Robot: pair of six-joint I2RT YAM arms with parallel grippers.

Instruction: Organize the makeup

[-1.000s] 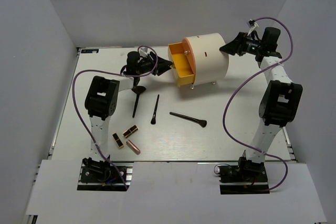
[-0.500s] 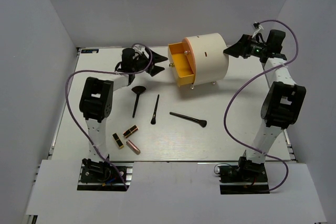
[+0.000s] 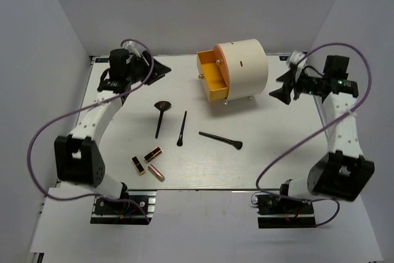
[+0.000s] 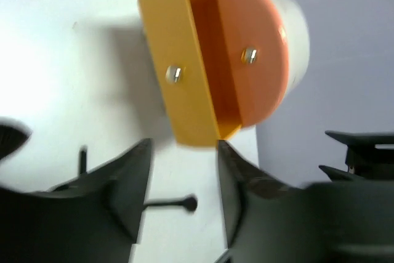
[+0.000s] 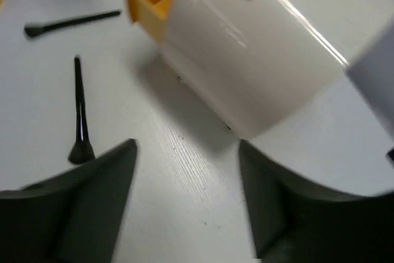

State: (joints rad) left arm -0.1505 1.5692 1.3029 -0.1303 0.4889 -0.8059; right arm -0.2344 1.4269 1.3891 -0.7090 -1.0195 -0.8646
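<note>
Three black makeup brushes lie mid-table: one with a wide brown head [image 3: 161, 112], a thin one [image 3: 182, 129] and a third [image 3: 220, 139]. Three lipstick tubes lie front left: two black/gold [image 3: 153, 153] [image 3: 138, 165] and one pink [image 3: 156, 172]. My left gripper [image 3: 163, 69] is open and empty at the back left, pointing at the drawer; its wrist view [image 4: 183, 158] shows a brush [image 4: 169, 204] far beyond the fingers. My right gripper [image 3: 280, 87] is open and empty just right of the cylinder; its wrist view [image 5: 188, 149] shows bare table between the fingers.
A large cream cylinder [image 3: 246, 66] stands at the back centre on small feet, its orange drawer [image 3: 212, 78] pulled open to the left. The cylinder [image 5: 258, 60] fills the upper right of the right wrist view. Grey walls enclose the table on three sides.
My left gripper has drawn back to the left, away from the drawer. My right gripper has moved forward a little at the cylinder's right side. The makeup has not moved.
</note>
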